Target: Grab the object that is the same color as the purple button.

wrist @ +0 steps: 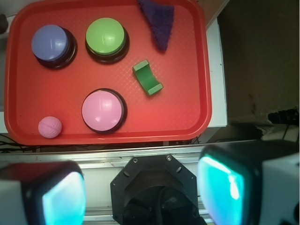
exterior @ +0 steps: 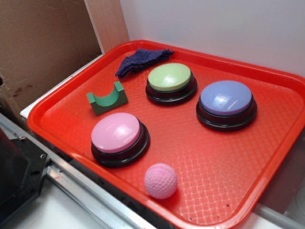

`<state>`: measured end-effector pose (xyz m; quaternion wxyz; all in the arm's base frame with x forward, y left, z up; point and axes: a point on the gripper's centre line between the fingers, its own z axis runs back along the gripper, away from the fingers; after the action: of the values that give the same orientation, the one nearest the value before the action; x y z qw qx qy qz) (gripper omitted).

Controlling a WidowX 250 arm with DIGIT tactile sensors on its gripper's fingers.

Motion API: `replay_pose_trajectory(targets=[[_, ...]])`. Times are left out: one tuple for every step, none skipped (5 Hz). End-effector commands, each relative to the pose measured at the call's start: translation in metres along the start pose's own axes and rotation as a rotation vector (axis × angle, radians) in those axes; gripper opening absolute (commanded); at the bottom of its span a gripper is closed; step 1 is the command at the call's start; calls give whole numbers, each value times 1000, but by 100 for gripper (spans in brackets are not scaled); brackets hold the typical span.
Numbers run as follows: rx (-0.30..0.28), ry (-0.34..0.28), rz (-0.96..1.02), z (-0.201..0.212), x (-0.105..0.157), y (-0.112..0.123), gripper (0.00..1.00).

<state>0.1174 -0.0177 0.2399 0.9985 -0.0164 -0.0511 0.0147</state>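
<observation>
My jaws stood wide apart and empty at the bottom of the wrist view, their two pads [wrist: 61, 199] lit teal, high above the robot's base and well back from the work. Everything lay on the red tray [wrist: 185, 123]. Nearest my side sat the pink button [wrist: 103, 110] with the pink ball [wrist: 49, 127] beside it; beyond those, the green arch block [wrist: 147, 78], then the green button [wrist: 106, 35] and the purple button [wrist: 49, 42] along the far part. The matching piece was the dark purple cloth [wrist: 158, 19], tucked into the far corner of the tray, lying against the rim and apart from the green button; the exterior view showed it as a crumpled knitted heap [exterior: 141, 60], one edge riding up the tray's lip. I judged it light, soft and limp, with no stiffness to push against: it would fold and bunch under a pinch, not slide, and nothing about it was fragile. The textured knit should give the pads good bite. Best hold, I reckoned, was the raised wrinkle near the middle of the heap, coming straight down, since the thin pointed end toward the arch block lay flat and the rim side left little room for a pad.
</observation>
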Motion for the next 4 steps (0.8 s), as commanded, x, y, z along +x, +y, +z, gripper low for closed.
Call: replay_pose_trajectory(targets=[[0,0,0,0,0,0,100],[18,-48,64,-18,20,6,100],[31,-73,119,-38,42,18,100],[51,-84,227,-63,65,30,100]])
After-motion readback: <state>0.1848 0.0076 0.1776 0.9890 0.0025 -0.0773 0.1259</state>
